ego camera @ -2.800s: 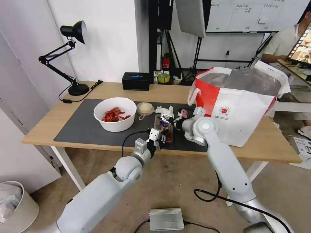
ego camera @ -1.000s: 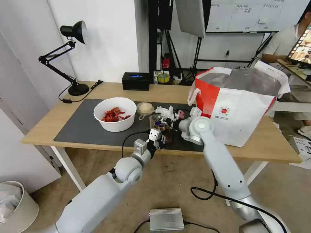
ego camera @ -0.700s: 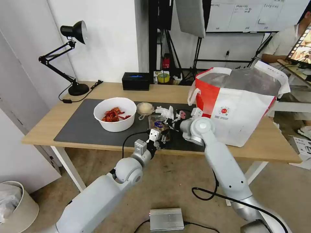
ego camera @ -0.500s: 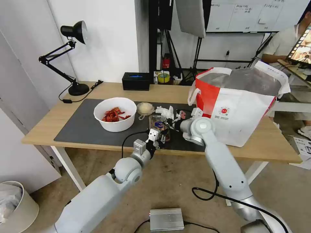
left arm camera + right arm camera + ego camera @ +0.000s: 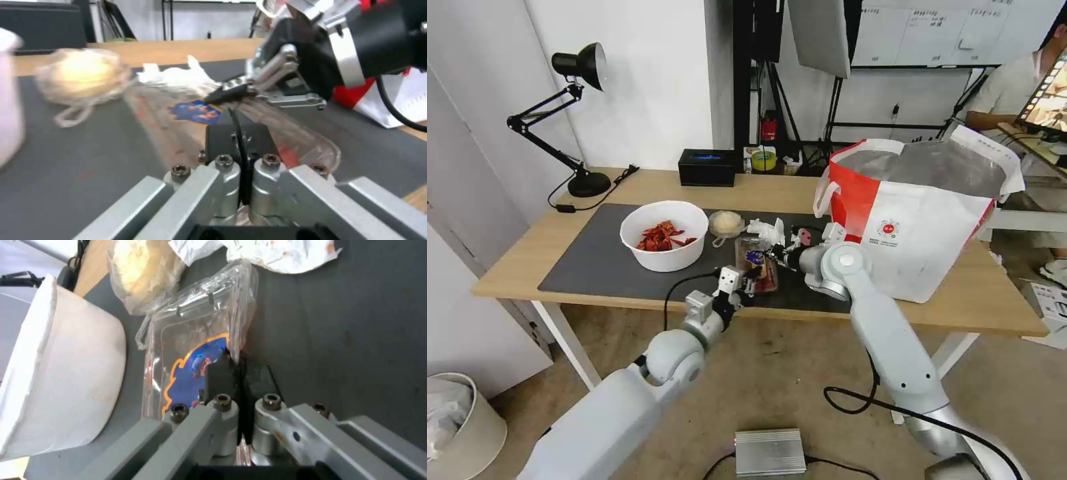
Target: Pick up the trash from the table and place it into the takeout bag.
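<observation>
Both grippers at clear hinged tray (image 5: 756,264) on mat.
Right gripper (image 5: 240,373) pinched on tray edge; left gripper (image 5: 241,140) closed, just beside near end.

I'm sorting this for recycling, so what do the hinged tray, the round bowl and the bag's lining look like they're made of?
The hinged tray looks like thin clear plastic: glossy, see-through, creased, with a blue sticker.
The round bowl seems matte white plastic or coated paper; I can't tell which.
The takeout bag is lined with what looks like silver foil, dull and wrinkled, its outside a white and red sheet.
</observation>
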